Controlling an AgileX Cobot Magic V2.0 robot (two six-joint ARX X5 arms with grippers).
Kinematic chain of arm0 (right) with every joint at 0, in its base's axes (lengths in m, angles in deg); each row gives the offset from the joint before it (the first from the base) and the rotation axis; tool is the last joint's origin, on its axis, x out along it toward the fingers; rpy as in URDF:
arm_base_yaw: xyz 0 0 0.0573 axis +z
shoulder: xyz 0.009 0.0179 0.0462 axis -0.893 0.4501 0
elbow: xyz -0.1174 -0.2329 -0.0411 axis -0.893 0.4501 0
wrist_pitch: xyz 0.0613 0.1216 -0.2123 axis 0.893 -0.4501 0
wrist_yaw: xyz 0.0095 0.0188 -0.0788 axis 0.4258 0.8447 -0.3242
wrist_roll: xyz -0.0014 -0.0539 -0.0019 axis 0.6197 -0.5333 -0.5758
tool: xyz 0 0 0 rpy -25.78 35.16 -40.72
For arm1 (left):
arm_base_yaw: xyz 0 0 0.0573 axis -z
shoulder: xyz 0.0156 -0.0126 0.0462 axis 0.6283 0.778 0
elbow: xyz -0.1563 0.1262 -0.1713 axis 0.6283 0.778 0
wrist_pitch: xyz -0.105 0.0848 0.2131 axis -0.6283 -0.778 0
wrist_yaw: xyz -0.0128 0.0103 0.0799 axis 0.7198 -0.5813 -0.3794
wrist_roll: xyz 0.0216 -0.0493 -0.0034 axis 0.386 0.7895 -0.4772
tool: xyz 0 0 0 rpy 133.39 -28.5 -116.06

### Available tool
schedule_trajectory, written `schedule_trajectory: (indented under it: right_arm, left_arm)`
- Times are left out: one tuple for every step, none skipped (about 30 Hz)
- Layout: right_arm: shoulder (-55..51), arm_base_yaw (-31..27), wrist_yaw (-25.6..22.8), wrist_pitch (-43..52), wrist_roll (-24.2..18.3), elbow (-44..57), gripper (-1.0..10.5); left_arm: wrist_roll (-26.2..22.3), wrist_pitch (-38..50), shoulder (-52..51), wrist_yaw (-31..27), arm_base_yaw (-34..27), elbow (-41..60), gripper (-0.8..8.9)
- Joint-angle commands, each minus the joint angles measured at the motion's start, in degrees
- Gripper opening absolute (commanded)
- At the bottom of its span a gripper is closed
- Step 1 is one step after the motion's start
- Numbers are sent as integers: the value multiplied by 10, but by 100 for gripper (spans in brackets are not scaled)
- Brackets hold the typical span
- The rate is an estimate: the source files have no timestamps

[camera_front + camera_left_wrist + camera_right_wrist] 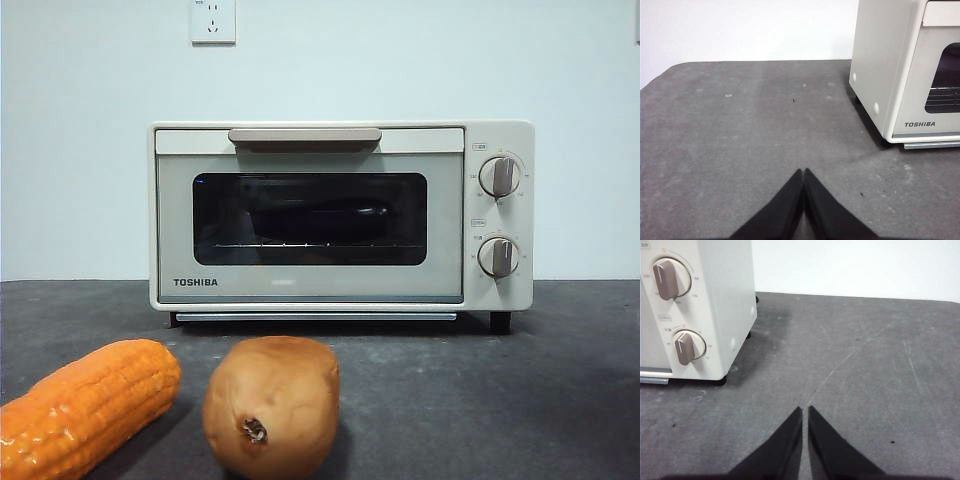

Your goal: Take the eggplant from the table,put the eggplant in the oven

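The cream-white Toshiba oven (310,290) stands at the back of the dark grey table (520,400) with its door closed. Behind the dark glass, a dark glossy elongated shape that looks like the eggplant (320,215) lies on the rack. My left gripper (803,172) is shut and empty over bare table, off the plain side wall of the oven (880,75). On the other side, my right gripper (805,410) is also shut and empty, beside the knob end of the oven (725,290). Neither gripper shows in the front view.
An orange corn cob (90,405) and a tan-brown pear (272,405) lie on the table in front of the oven, near the camera. A white wall with a socket (213,20) is behind.
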Motion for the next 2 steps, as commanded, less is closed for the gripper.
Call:
schedule_trajectory:
  right_arm:
    - [-1, 0, 0, 6, -2, 2, 4]
    - [-1, 0, 0, 6, -2, 2, 5]
  left_arm:
    - [1, 6, 0, 0, 0, 16, 4]
    - [1, 6, 0, 0, 0, 16, 4]
